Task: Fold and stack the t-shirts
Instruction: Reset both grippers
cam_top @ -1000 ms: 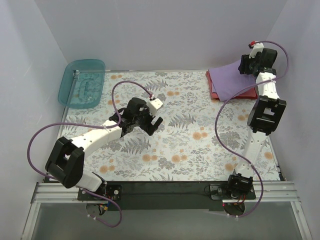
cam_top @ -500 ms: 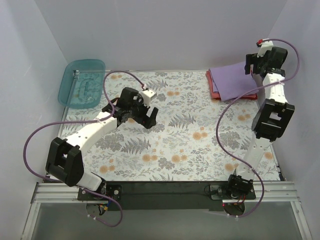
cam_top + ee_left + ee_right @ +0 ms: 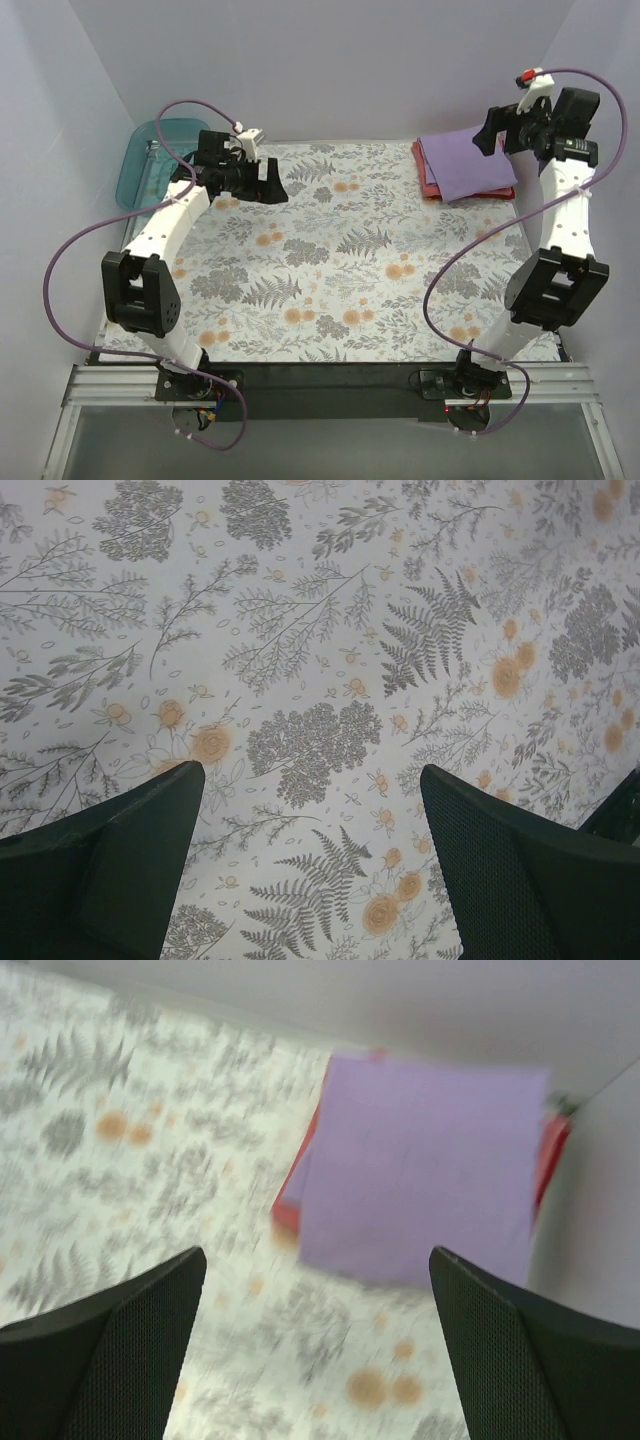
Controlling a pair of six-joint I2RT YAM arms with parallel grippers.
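The two t-shirts lie folded in one stack at the table's far right corner. The lavender-purple shirt [image 3: 462, 165] [image 3: 425, 1165] is on top of the coral-red shirt [image 3: 428, 186] [image 3: 288, 1210], which shows only as edges. My right gripper [image 3: 497, 135] [image 3: 315, 1256] hangs open above the stack's right side, with nothing between its fingers. That wrist view is blurred. My left gripper [image 3: 264, 186] [image 3: 310, 770] is open and empty over bare floral cloth at the far left.
A teal translucent bin [image 3: 145, 165] sits at the far left corner, partly behind the left arm. The floral tablecloth [image 3: 340, 270] covers the table. White walls close the back and both sides. Purple cables loop from both arms.
My right gripper opened wider and lifted up and to the right off the stack. The left arm swung from the table's middle to the far left, near the bin.
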